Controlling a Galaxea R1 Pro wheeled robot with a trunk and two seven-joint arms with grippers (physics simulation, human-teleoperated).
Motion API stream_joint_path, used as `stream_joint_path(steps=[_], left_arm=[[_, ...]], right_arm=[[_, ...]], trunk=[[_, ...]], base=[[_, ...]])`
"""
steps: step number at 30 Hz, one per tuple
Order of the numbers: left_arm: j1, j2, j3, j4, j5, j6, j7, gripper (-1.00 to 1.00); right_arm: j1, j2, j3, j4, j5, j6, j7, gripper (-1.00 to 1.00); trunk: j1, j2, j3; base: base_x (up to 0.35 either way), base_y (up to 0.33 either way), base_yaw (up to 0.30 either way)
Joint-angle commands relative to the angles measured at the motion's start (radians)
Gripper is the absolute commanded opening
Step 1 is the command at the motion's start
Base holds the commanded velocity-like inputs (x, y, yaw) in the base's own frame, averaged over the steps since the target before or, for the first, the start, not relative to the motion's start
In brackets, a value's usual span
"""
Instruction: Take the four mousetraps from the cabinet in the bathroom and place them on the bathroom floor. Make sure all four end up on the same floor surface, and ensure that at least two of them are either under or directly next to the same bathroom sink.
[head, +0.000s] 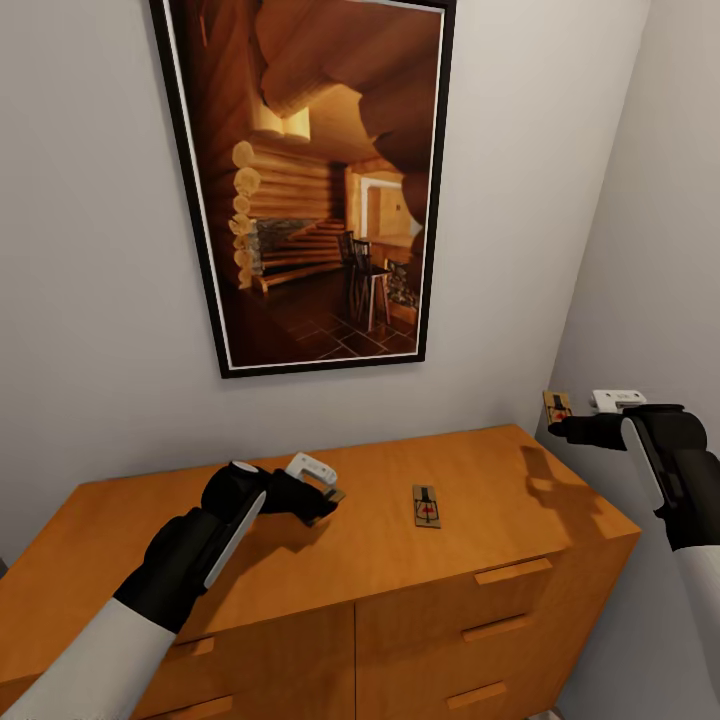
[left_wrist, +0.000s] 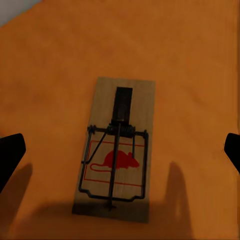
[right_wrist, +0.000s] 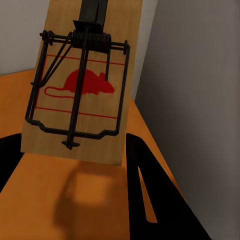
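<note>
1. left gripper (head: 322, 497) open wide above a mousetrap (left_wrist: 116, 150) lying flat on the cabinet (head: 250, 590) top; lower straight, close across its width.
2. right gripper (head: 562, 425) holds a second trap (head: 557, 406) off the cabinet's edge; keep the grip firm.
3. third trap (head: 426, 505) lies mid-top.

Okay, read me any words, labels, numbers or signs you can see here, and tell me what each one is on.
No readable text anywhere.
Mousetrap in the right gripper: a red mouse picture inside a red outline, no words.
Mousetrap below the left gripper: the same red mouse, no words.
Mousetrap lying on the cabinet: a red mark, too small to make out.
</note>
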Motion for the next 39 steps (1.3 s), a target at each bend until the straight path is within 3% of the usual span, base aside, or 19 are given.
stream_joint_path(steps=[1, 16, 27, 39], left_arm=[[-0.001, 0.001, -0.001, -0.001, 0.003, 0.004, 0.0, 1.0], [-0.003, 0.004, -0.002, 0.019, -0.014, -0.004, -0.004, 1.0], [-0.003, 0.0, -0.004, 0.104, -0.052, -0.088, -0.009, 1.0], [-0.003, -0.001, -0.006, 0.12, -0.059, -0.105, -0.01, 1.0]], right_arm=[[-0.001, 0.0, -0.001, -0.001, -0.011, 0.005, -0.004, -1.0], [-0.001, 0.0, -0.001, -0.001, -0.011, 0.005, -0.004, -1.0], [-0.001, 0.0, -0.001, -0.001, -0.011, 0.005, -0.004, -1.0], [-0.001, 0.0, -0.001, -0.001, -0.011, 0.005, -0.004, -1.0]], trunk=[[0.0, -0.001, -0.001], [0.0, -0.001, -0.001], [0.0, -0.001, -0.001], [0.0, -0.001, -0.001]], base=[[0.0, 0.0, 0.0], [0.0, 0.0, 0.0], [0.0, 0.0, 0.0], [0.0, 0.0, 0.0]])
